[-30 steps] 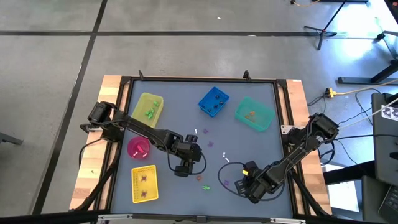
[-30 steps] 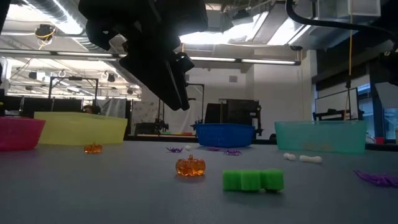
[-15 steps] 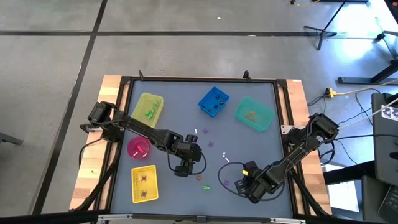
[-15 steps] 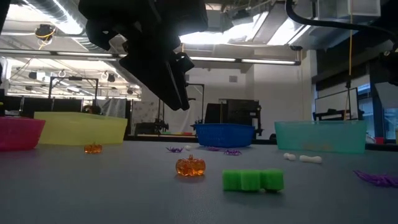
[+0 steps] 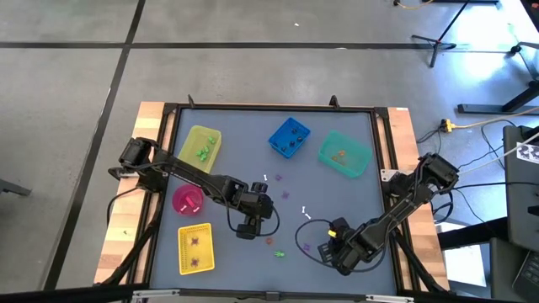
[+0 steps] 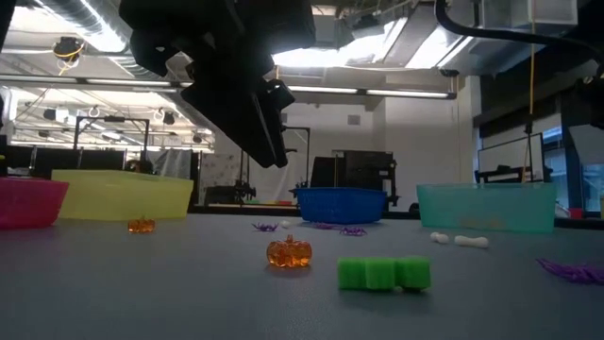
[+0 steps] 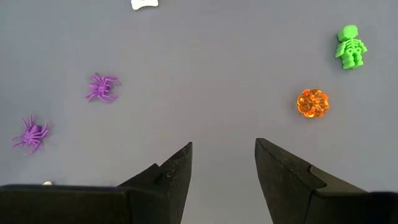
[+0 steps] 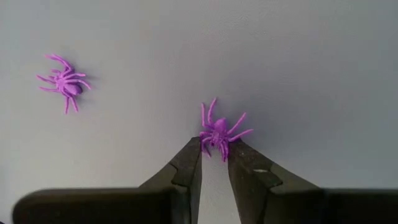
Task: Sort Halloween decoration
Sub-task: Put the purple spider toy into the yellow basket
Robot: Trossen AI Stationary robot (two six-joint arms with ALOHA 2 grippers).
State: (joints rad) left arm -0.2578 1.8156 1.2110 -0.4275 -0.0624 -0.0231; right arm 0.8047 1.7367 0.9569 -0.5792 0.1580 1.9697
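Note:
Small trinkets lie scattered on the grey table. The left wrist view shows an orange pumpkin (image 7: 312,102), a green skeleton (image 7: 351,47), two purple spiders (image 7: 101,87) and a white bone (image 7: 144,4). My left gripper (image 7: 222,155) hovers open above bare table mid-table (image 5: 251,225), holding nothing. My right gripper (image 8: 215,149), near the table's near right part (image 5: 327,246), is shut on a purple spider (image 8: 219,134). A second purple spider (image 8: 64,82) lies apart from it. My right gripper pinches the purple spider by its rear end (image 8: 215,142) between the two fingertips (image 8: 194,152). The body and front legs stick out beyond the tips. The spider looks to lie flat on the table.
Bins stand along the far and left parts of the table: yellow (image 5: 200,145), blue (image 5: 289,138), teal (image 5: 344,154), pink (image 5: 187,200) and a square yellow one (image 5: 195,248). In the low view a pumpkin (image 6: 289,252) and a green piece (image 6: 384,273) lie near the front.

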